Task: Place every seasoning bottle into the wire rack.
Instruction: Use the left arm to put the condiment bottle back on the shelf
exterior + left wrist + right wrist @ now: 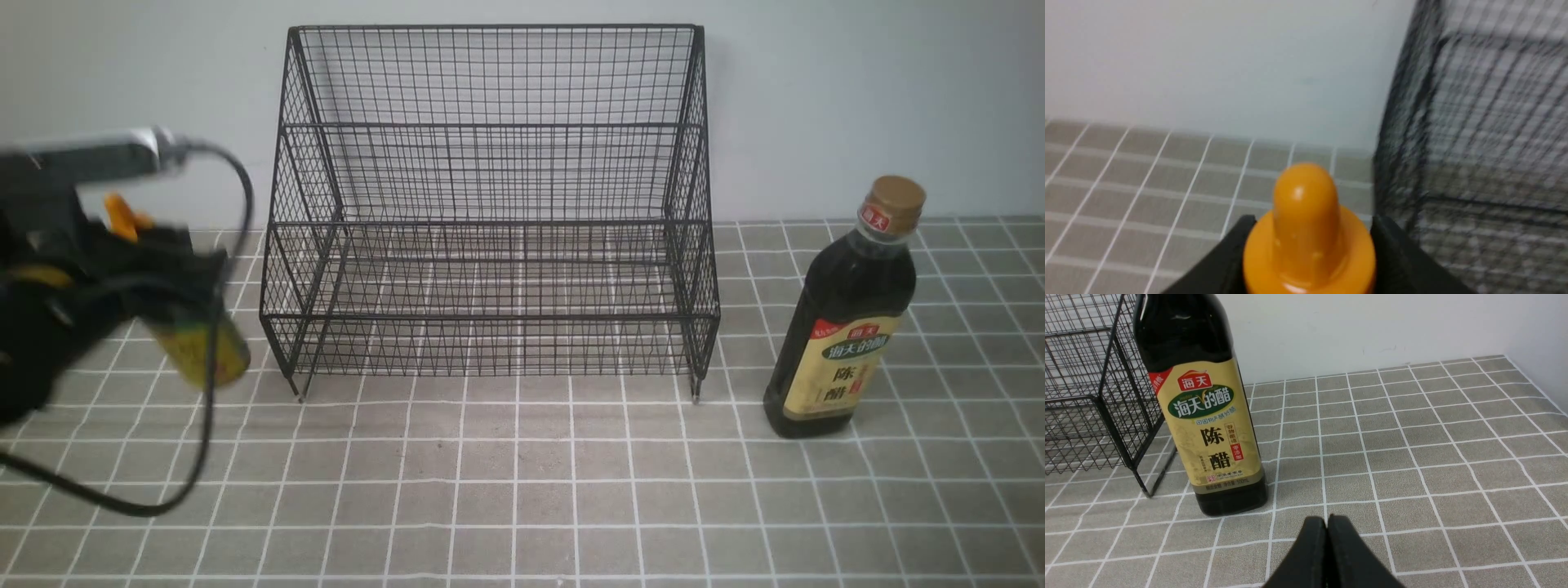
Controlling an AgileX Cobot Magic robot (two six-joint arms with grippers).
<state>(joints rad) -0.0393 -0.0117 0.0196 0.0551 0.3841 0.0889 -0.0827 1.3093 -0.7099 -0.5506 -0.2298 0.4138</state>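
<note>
Front view: pinching the orange-capped bottle (203,351) with my left gripper (167,265), I should lift it straight, avoiding tilt.

Black arm (98,245), looping dark cable (211,367)

Leaving open tiled floor (490,482) between short bottle (200,347) and tall bottle (841,327), with black rack (490,316) blocking passage behind, its front mesh crossing low before the interior.
</note>
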